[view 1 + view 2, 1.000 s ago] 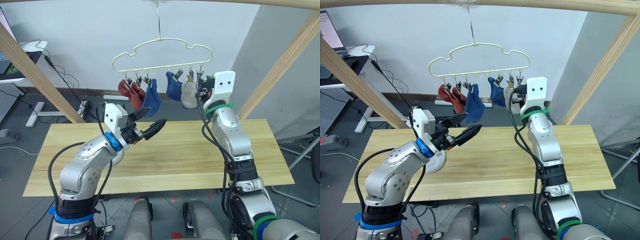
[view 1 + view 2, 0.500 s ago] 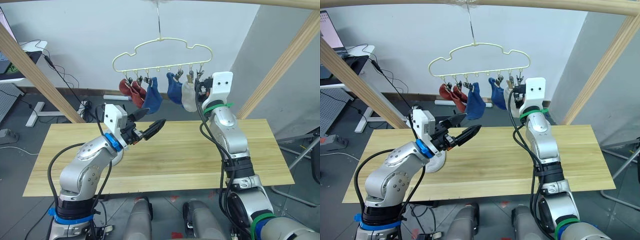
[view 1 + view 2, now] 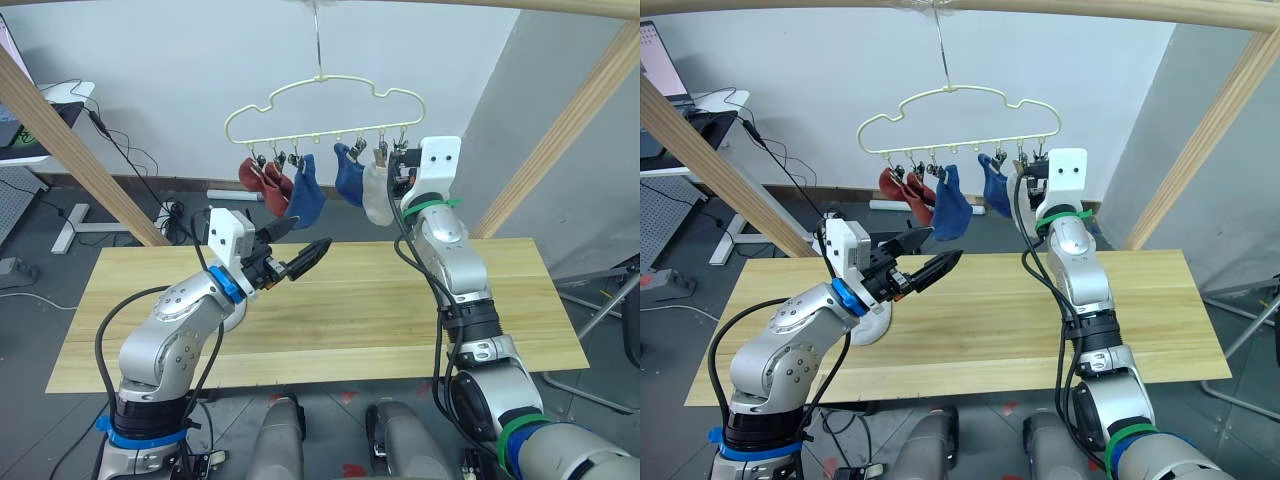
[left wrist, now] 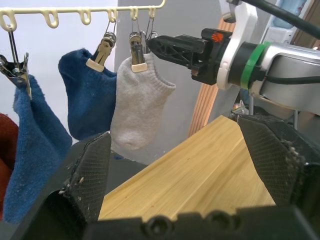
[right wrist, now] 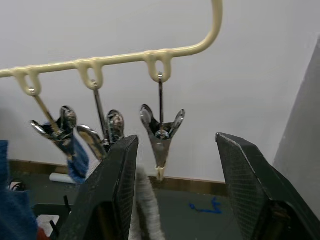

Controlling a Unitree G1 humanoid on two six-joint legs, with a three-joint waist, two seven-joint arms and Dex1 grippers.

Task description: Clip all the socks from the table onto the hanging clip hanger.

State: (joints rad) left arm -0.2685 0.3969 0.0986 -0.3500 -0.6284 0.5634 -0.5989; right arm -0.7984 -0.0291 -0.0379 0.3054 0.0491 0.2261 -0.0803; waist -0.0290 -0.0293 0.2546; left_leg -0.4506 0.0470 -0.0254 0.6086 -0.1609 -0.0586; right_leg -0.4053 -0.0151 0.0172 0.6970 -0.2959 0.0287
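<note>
The pale-yellow clip hanger [image 3: 320, 95] hangs over the far edge of the table [image 3: 350, 310]. Clipped to it from the left are two rust red socks [image 3: 258, 176], a blue sock [image 3: 304, 195], a second blue sock [image 3: 348, 178] and a light grey sock [image 4: 137, 107]. My right gripper [image 5: 176, 139] is raised to the hanger's right end and is open, its fingers either side of the bare rightmost clip [image 5: 161, 135], next to the grey sock. My left gripper [image 3: 310, 233] is open and holds nothing, hovering above the table's left half, pointing toward the hanger.
Thick wooden frame poles slant down on the left [image 3: 70, 150] and on the right [image 3: 570, 130]. A white desk [image 3: 45, 105] with cables stands at the far left. A metal chair leg [image 3: 600, 310] shows beside the table's right end.
My right gripper has shifted a little left, closing in on the rightmost clip. The hung socks swayed slightly. The left arm has not moved.
</note>
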